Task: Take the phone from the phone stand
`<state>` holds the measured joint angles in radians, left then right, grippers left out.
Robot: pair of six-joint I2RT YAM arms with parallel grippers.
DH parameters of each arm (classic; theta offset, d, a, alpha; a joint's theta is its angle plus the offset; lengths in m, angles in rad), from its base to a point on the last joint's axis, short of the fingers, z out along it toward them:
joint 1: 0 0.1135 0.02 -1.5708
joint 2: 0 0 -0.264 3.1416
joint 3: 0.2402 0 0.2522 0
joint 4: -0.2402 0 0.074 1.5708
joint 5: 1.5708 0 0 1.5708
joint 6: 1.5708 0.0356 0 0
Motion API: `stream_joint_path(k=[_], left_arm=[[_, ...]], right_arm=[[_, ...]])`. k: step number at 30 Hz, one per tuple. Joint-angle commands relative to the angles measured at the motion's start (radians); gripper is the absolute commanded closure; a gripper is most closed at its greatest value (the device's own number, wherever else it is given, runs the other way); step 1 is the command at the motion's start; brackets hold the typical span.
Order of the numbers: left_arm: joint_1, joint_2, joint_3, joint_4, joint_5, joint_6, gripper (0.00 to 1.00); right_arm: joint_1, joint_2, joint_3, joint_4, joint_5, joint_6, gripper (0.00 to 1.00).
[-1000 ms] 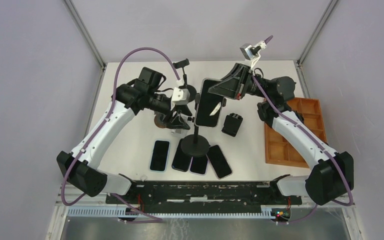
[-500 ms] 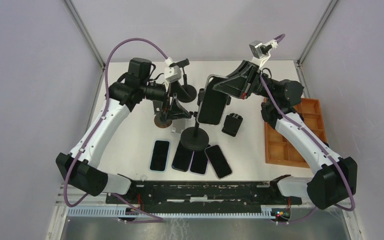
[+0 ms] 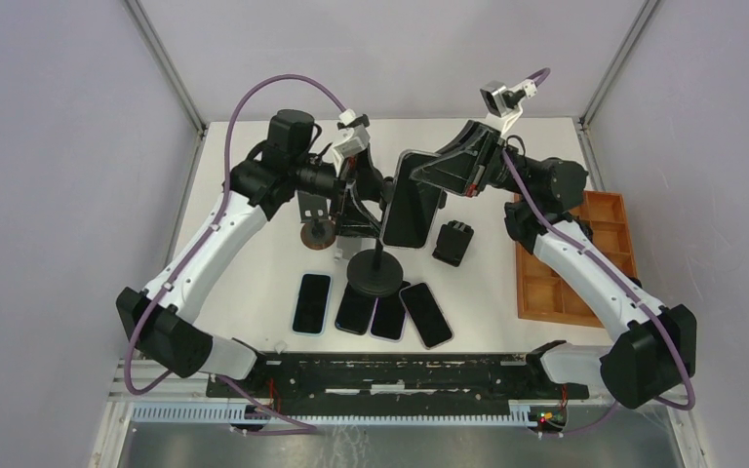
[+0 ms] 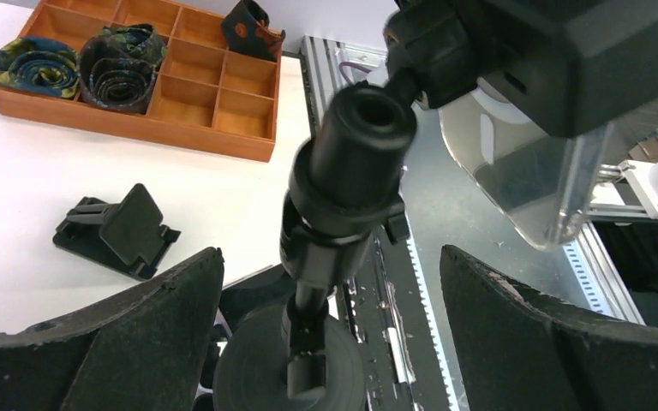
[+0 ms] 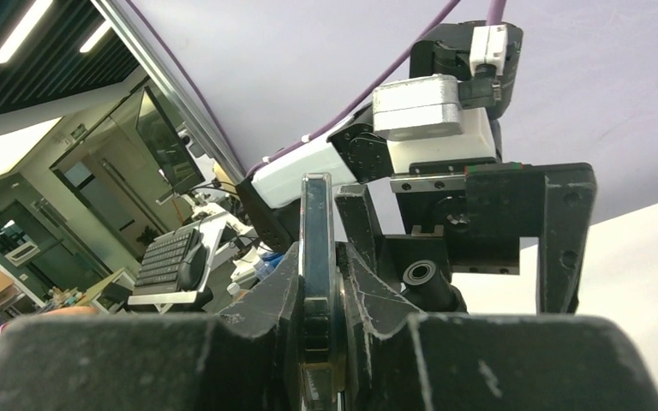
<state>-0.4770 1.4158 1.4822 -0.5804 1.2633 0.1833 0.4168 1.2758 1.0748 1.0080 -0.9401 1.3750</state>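
Note:
A black phone (image 3: 412, 205) hangs upright at the head of the black phone stand (image 3: 378, 271), whose round base hangs above the table. My right gripper (image 3: 417, 177) is shut on the phone's upper edge. The right wrist view shows the phone (image 5: 317, 223) edge-on, pinched in my right gripper (image 5: 317, 291). My left gripper (image 3: 359, 207) is open beside the stand's pole. In the left wrist view the pole (image 4: 343, 197) stands between the wide-apart fingers (image 4: 103, 342) without touching them. Whether the phone still sits in the stand's holder is hidden.
Several dark phones (image 3: 311, 302) lie flat near the stand's base. A small black folding stand (image 3: 453, 242) sits to the right, an orange compartment tray (image 3: 571, 258) beyond it. Another black stand (image 3: 363, 181) and a brown round object (image 3: 314, 234) are behind my left gripper.
My left gripper has opened wide, drawn back from the stand and come in again around the pole. The stand's base has shifted slightly farther back. The right gripper still grips the phone.

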Motion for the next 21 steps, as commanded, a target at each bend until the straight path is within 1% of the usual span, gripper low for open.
stream_joint_path(k=[1,4,5,7,11,14,15,16,17,19,21], left_arm=[[-0.026,0.021,0.01,0.077,0.021,-0.088,0.0],[-0.042,0.032,-0.004,0.138,-0.005,-0.144,0.0],[-0.043,0.041,-0.007,0.161,-0.01,-0.164,0.03],[-0.043,0.05,-0.005,0.196,-0.007,-0.2,0.17],[-0.044,0.042,-0.015,0.194,0.005,-0.193,0.47],[-0.045,0.034,-0.016,0.095,0.009,-0.075,0.71],[-0.045,0.031,-0.015,0.058,0.008,-0.032,0.81],[-0.045,0.028,-0.01,-0.006,0.006,0.018,0.94],[-0.045,0.027,-0.007,-0.056,0.001,0.068,0.97],[-0.045,0.025,-0.001,-0.142,-0.003,0.151,0.98],[-0.046,0.029,0.014,-0.253,-0.009,0.264,0.98]], right_arm=[[0.025,-0.02,0.068,0.14,0.125,0.029,1.0],[0.04,-0.006,0.071,0.147,0.133,0.028,1.0],[0.043,-0.003,0.072,0.148,0.135,0.028,1.0],[0.049,-0.001,0.069,0.151,0.136,0.026,1.0],[0.049,-0.003,0.061,0.145,0.134,0.015,1.0],[0.05,-0.002,0.071,0.119,0.135,-0.012,1.0],[0.049,-0.001,0.074,0.114,0.135,-0.017,1.0],[0.05,0.004,0.082,0.111,0.132,-0.022,1.0],[0.048,0.007,0.09,0.107,0.13,-0.025,1.0],[0.046,0.016,0.107,0.106,0.13,-0.028,1.0],[0.039,0.024,0.124,0.104,0.13,-0.03,1.0]])
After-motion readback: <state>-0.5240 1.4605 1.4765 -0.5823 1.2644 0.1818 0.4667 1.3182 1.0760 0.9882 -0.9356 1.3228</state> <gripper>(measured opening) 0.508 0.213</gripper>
